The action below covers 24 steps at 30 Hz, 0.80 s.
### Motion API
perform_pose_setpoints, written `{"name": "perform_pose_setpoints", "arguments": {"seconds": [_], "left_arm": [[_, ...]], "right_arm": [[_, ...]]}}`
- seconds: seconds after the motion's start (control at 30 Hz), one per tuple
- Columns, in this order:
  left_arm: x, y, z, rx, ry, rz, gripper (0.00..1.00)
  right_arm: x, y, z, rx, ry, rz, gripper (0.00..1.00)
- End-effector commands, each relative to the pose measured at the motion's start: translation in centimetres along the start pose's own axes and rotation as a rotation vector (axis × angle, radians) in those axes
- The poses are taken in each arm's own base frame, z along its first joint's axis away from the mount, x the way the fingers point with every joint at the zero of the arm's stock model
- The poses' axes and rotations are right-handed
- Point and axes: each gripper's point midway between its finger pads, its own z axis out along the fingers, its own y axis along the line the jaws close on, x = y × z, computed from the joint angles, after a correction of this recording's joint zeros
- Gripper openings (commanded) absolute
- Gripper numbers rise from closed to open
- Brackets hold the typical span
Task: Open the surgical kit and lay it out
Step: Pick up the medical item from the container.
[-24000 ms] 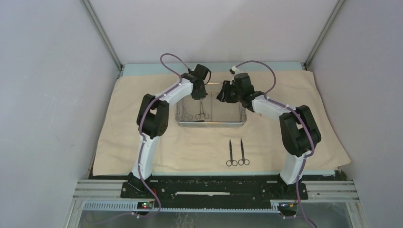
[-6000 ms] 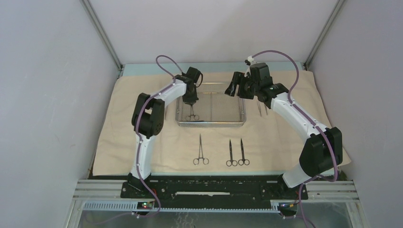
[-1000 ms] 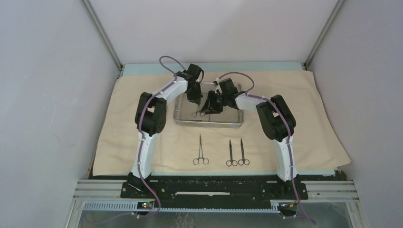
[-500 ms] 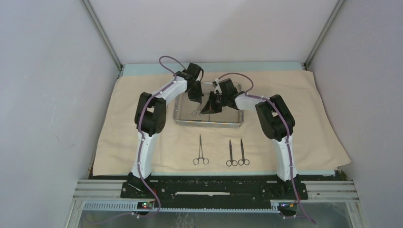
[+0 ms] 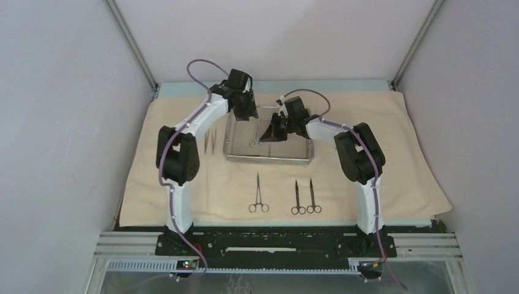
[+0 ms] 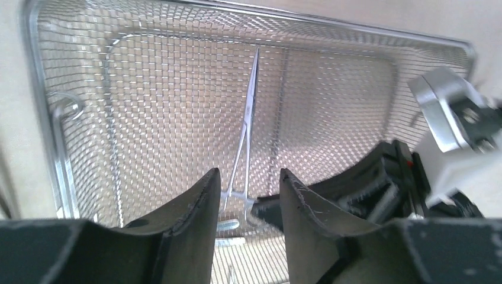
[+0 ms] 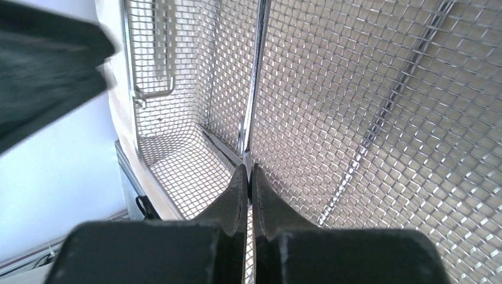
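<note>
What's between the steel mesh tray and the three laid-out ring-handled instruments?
Only bare beige cloth wrap lies between the shallow steel mesh tray and the three ring-handled steel instruments, per the top external view.

No lettering, label, brand or number is legible on the mesh tray (image 5: 269, 158), the clamp (image 6: 248, 112) or the cloth (image 5: 398, 159).
</note>
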Motion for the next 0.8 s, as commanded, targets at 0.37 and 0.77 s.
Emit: {"name": "perform_pose_setpoints", "arguments": {"seconds": [0.37,0.77], "left_arm": [[0.2,-0.3,-15.8,0.169,-0.281,-0.019,0.55],[5.5,1.2,-21.9,0.295,-0.355,-0.019,0.68]], "right_arm": [[-2.0,9.7,-9.4,-0.071,-0.193,-0.167,0.00],[11.0,12.4,-10.4,-0.067,-0.095,-0.136,0.00]]}}
